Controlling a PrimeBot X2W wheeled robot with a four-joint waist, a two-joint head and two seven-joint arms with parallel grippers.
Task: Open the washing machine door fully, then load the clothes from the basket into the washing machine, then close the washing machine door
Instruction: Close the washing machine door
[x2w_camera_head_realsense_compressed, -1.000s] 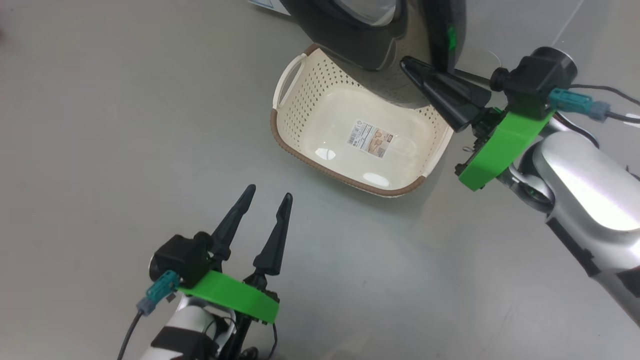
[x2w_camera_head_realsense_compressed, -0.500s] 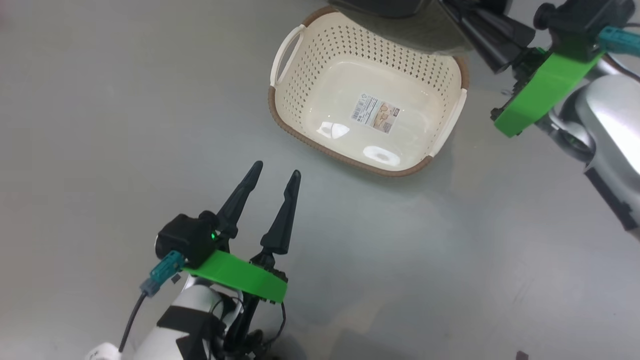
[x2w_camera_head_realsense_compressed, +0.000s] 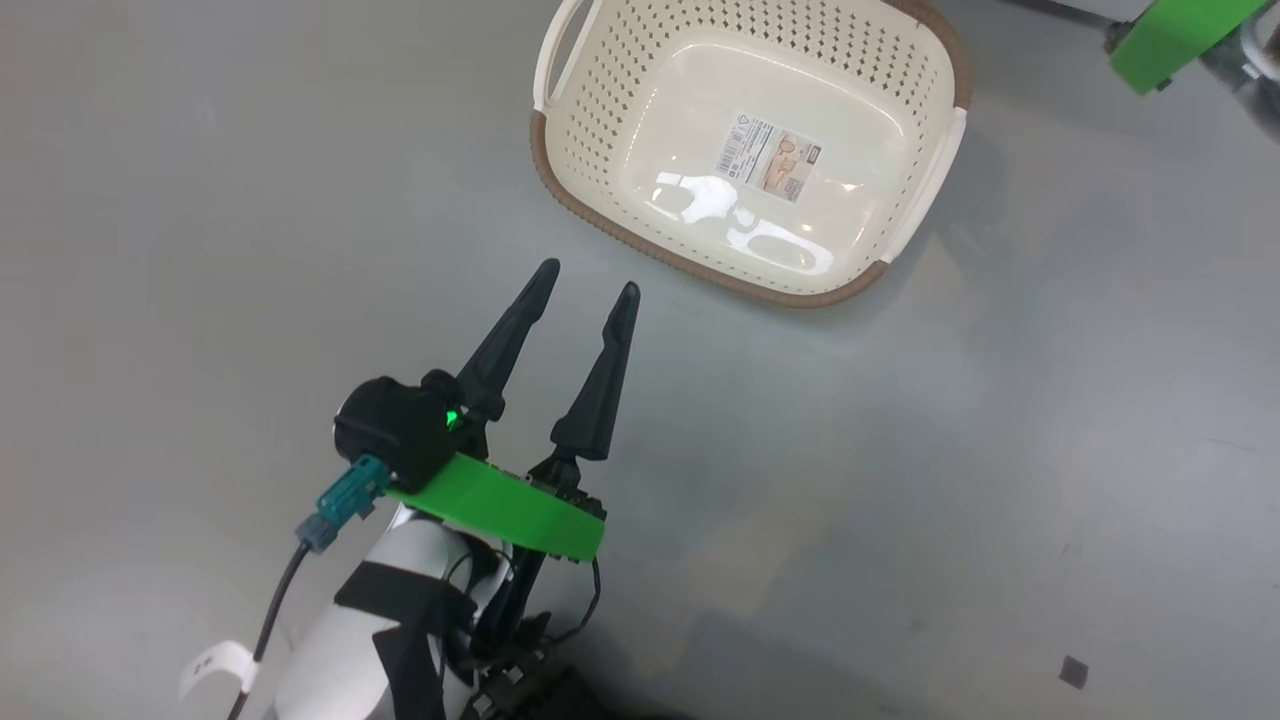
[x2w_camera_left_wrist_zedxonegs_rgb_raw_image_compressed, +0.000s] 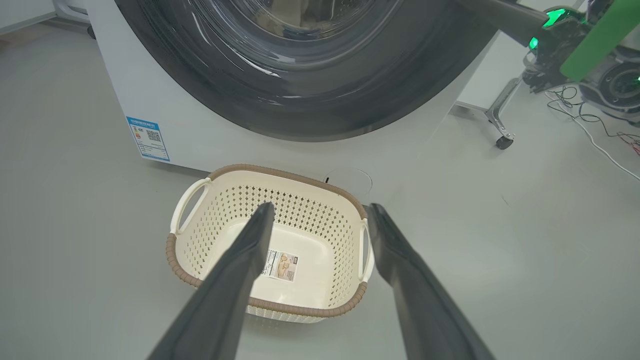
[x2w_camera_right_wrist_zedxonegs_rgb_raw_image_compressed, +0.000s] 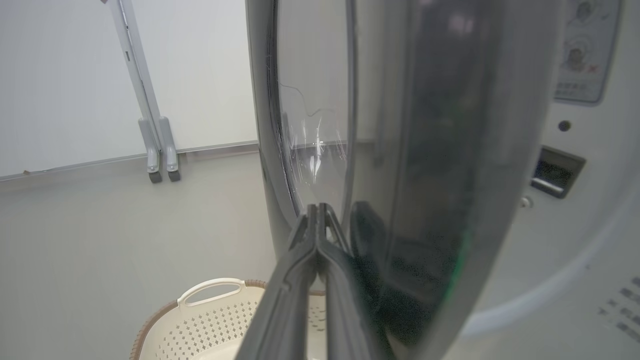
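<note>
Basket empty on floor; washing machine door seems swung clear of it since a second ago. Right pincer shut, empty, against door; left pincer gaping, empty. Closing likely underway.

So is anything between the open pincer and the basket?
No, just bare grey floor lies between the left pincer and the basket, seen in the head view.

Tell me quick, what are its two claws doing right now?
Left gripper: open, holding nothing.
Right gripper: shut, holding nothing, close by the door.
</note>
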